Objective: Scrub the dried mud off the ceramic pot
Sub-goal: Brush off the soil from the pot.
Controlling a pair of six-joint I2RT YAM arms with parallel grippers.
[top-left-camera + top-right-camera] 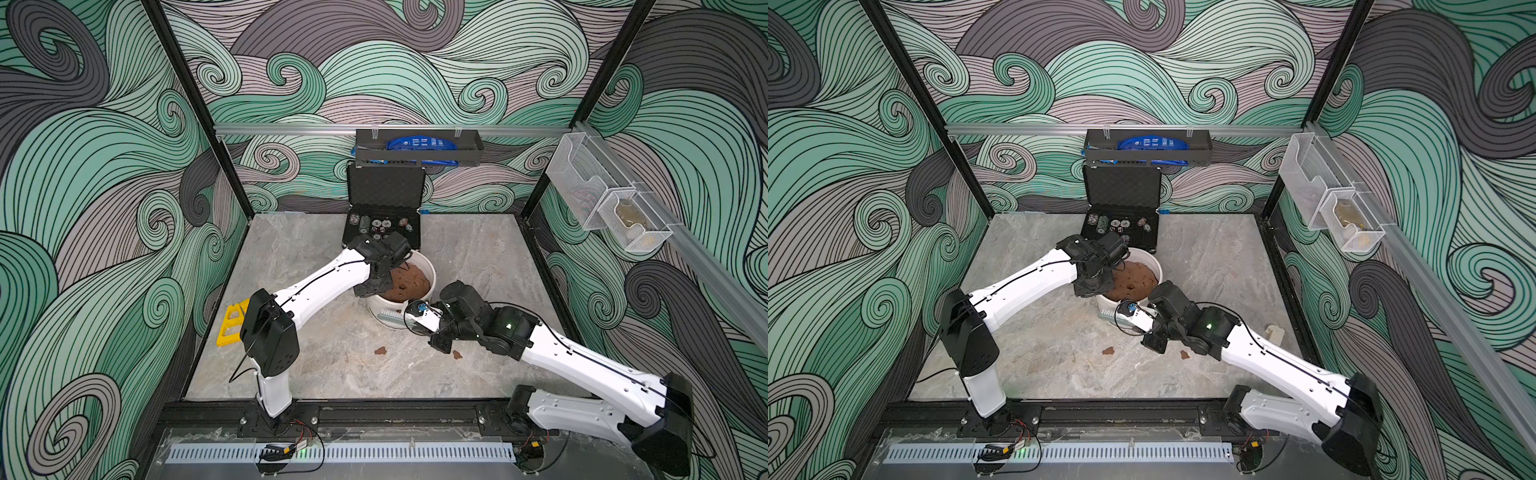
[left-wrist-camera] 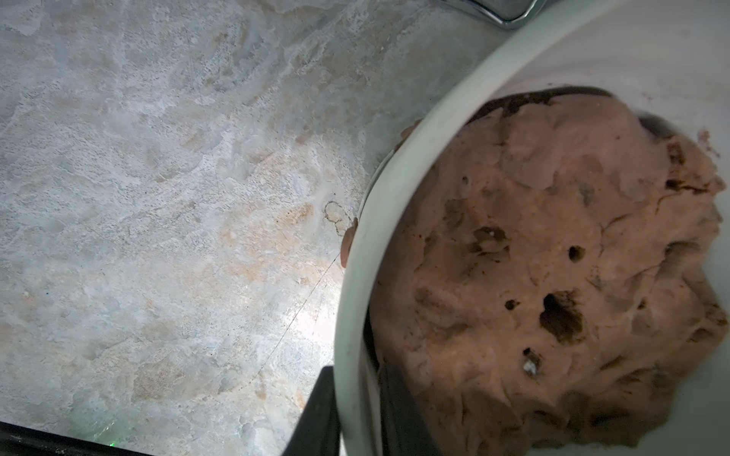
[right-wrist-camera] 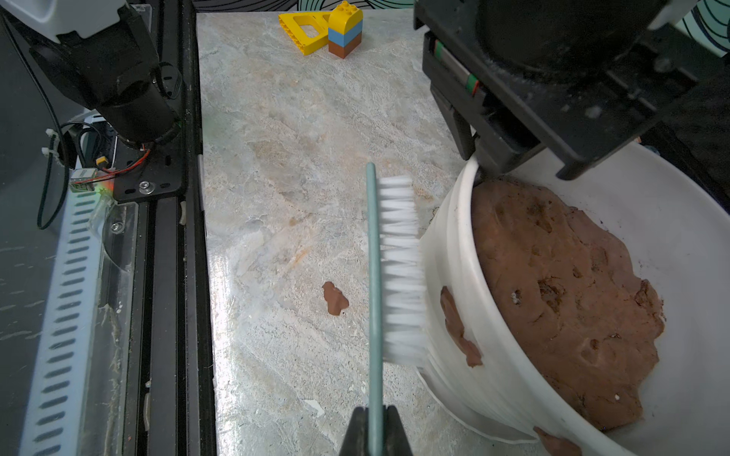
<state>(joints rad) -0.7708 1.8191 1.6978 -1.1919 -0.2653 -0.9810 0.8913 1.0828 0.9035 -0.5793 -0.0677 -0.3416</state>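
Honestly the pot is smooth glossy white, mud matt and clay-like, brush bristles plastic, bench polished marbled stone look.

The left arm and right arm each comprise white moulded link shells fastened with small screws, black joint housings, a thin black cable routed along each link, a green wrist indicator light on the right arm, and black jaws.

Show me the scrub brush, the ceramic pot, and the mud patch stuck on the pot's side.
scrub brush (image 3: 401, 272), right wrist view, on its white bristles.
ceramic pot (image 3: 446, 244), right wrist view, on its outer wall.
dried mud (image 3: 454, 316), right wrist view, middle of the patch on the wall.
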